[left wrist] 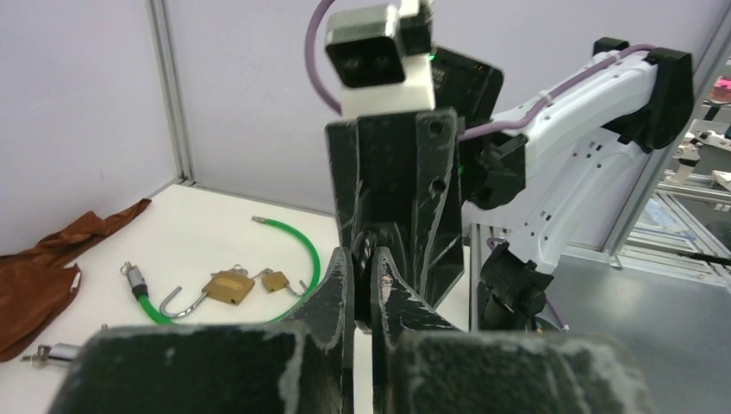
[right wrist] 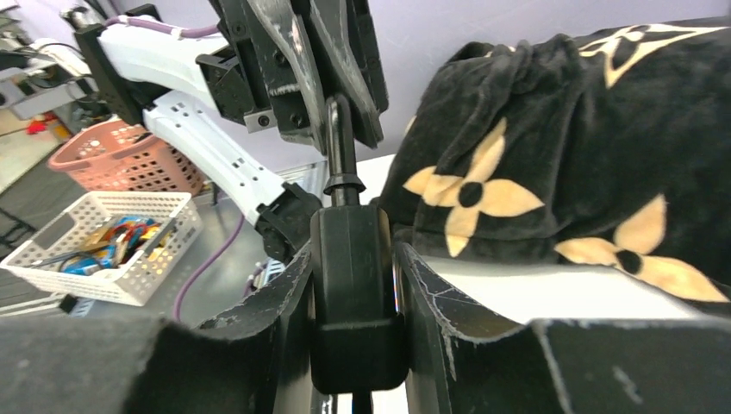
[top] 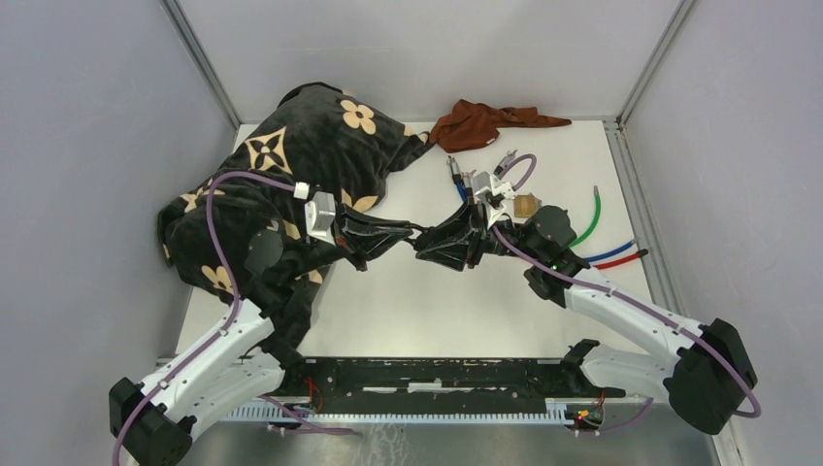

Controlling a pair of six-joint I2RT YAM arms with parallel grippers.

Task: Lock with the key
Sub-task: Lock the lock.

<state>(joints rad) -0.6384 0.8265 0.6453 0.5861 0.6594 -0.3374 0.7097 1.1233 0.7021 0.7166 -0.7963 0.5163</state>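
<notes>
Left gripper (right wrist: pixel 338 108), closed tight, is pinching the black key (right wrist: pixel 341 151) seated in the black lock (right wrist: pixel 353 293), which the right gripper (right wrist: pixel 355 254), jaws part-spread, is clamping above the table (top: pixel 408 311), presumably bracing the body against the turn.

Right pincer (right wrist: pixel 353 259) clamps black lock (right wrist: pixel 355 310); left pincer (right wrist: pixel 338 103) — above — pinches key (right wrist: pixel 342 151).

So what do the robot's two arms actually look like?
Both are white shells with chunky black joints. The left arm and right arm each carry a purple cable tied along them. The left pincer and right pincer are black, with two scuffed wedge-shaped fingers and a white-and-black camera block above.
</notes>
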